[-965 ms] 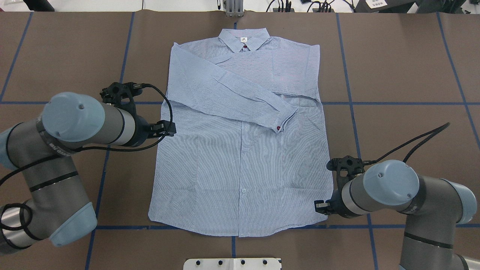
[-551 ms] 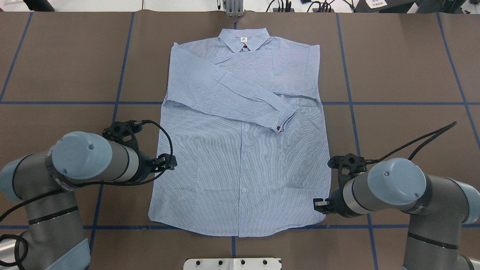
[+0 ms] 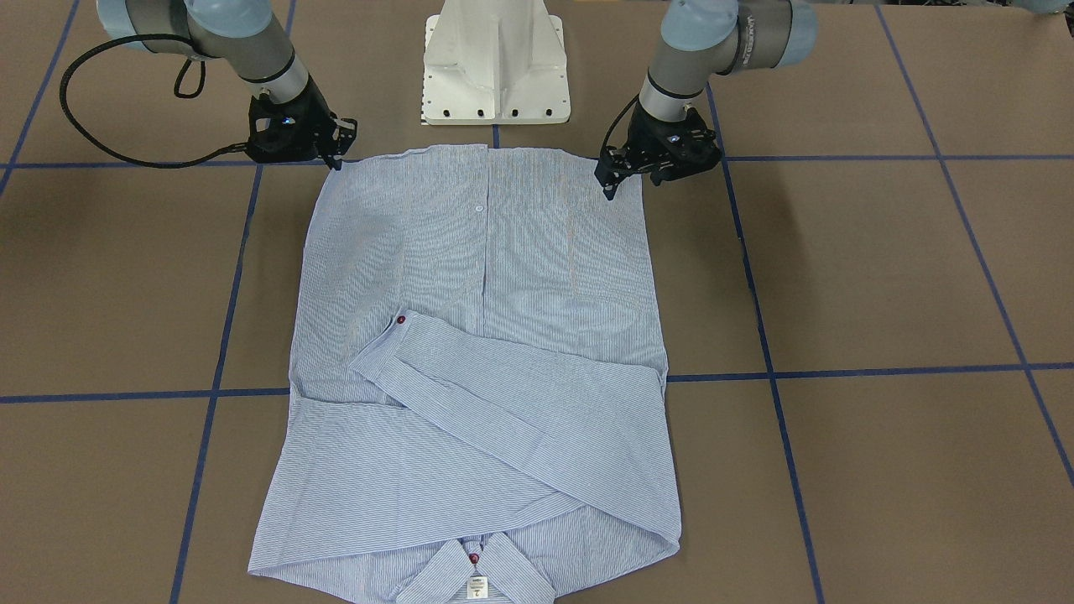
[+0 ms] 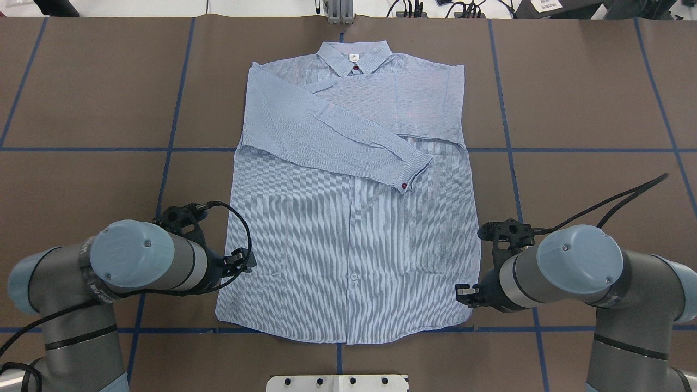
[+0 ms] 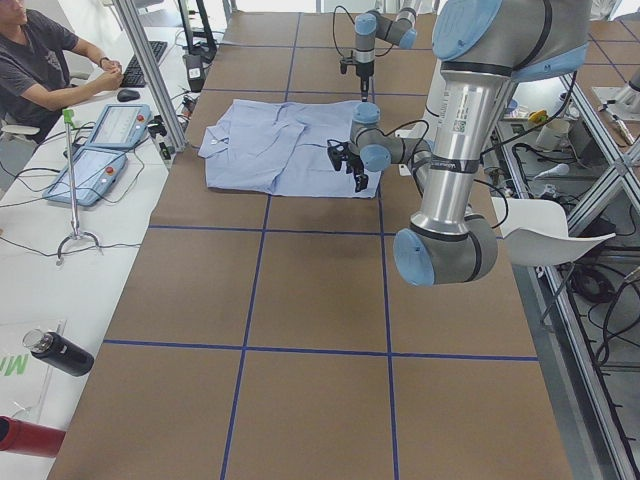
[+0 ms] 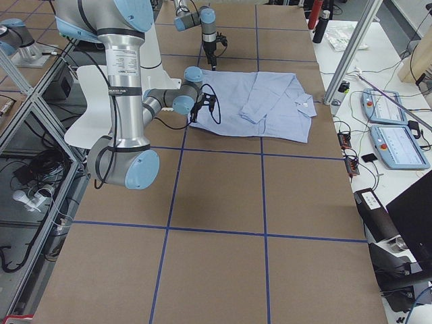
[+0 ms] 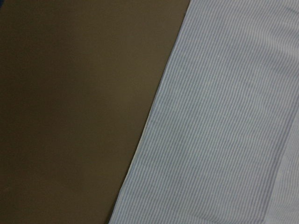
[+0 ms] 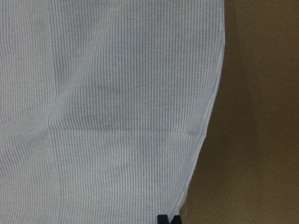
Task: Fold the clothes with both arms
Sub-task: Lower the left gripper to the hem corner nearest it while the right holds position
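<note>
The light blue striped shirt (image 4: 348,234) lies flat on the brown table, collar at the far side, both sleeves folded across the chest; it also shows in the front view (image 3: 487,252). My left gripper (image 4: 246,261) hovers at the shirt's left edge near the hem, jaws apart and empty; the left wrist view shows only the cloth edge (image 7: 224,116). My right gripper (image 4: 462,294) sits at the shirt's right hem corner, fingertips (image 8: 168,219) close together. The right wrist view shows the cloth (image 8: 117,116) creased, its edge drawn up to the fingertips.
The white pedestal base (image 3: 495,59) stands just behind the hem. Blue tape lines (image 4: 544,149) cross the table. An operator (image 5: 40,60) sits at a side desk with tablets (image 5: 100,140) beyond the collar end.
My left arm has swung back along the shirt's left edge from mid-body to near the hem. My right arm has barely shifted. The shirt has not moved.
</note>
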Robot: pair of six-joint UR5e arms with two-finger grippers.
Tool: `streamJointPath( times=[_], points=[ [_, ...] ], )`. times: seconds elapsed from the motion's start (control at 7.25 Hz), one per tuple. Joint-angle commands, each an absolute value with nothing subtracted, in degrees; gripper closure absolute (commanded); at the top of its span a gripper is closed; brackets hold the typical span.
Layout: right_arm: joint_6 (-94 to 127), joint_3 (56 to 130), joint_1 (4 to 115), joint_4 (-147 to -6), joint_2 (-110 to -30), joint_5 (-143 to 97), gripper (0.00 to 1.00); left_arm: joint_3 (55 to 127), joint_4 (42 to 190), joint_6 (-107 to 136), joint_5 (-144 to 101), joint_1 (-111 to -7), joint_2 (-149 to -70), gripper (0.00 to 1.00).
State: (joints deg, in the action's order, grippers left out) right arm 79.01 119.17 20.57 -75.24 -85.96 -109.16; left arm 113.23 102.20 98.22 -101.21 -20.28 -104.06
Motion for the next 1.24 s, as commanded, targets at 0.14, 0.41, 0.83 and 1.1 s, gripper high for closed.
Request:
streamJointPath(
  times=[0.14,0.41,0.83,1.1],
  points=[
    [79.0,119.1,20.7,-75.2,-86.0,-109.2,1.0,112.7,102.1,98.4,-100.1,-18.2,-103.2,0.26],
    [79.0,119.1,21.0,-75.2,-86.0,-109.2,1.0,112.7,102.1,98.5,-100.0,-16.7,-102.7,0.33],
    [79.0,119.1,21.4,-75.2,-86.0,-109.2,1.0,112.5,102.0,99.1,-100.0,-15.6,-102.6,0.45],
    [79.0,119.1,21.5,-75.2,-86.0,-109.3,1.0,112.5,102.0,99.1,-100.0,-15.6,-102.5,0.5]
  ],
)
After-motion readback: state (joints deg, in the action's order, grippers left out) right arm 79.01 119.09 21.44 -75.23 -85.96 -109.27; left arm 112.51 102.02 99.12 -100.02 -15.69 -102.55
